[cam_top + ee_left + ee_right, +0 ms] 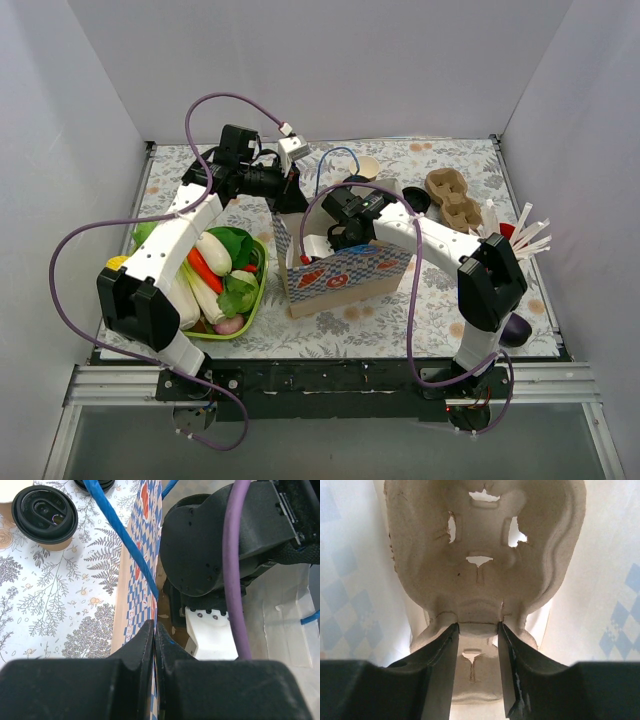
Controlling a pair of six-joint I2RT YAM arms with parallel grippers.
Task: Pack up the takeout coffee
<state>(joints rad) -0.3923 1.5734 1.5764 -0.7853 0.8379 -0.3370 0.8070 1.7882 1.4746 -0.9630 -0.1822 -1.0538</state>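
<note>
The takeout coffee [45,514], a tan paper cup with a black lid, stands on the floral cloth outside the blue-checked paper bag [345,278], beyond its far side. In the top view my right arm mostly hides the cup. My left gripper [155,628] is shut on the bag's upper edge [145,555], and it also shows in the top view [287,205]. My right gripper [478,627] reaches down inside the bag [335,238]. It is open at the middle bridge of a brown two-hole cup carrier [485,545], which sits between the bag's walls.
A green basket [262,285] of toy vegetables stands left of the bag. More cardboard carriers [452,197] and a red cup of white sticks [512,232] stand at the far right. A loose black lid [413,200] lies beside them. Cables loop over both arms.
</note>
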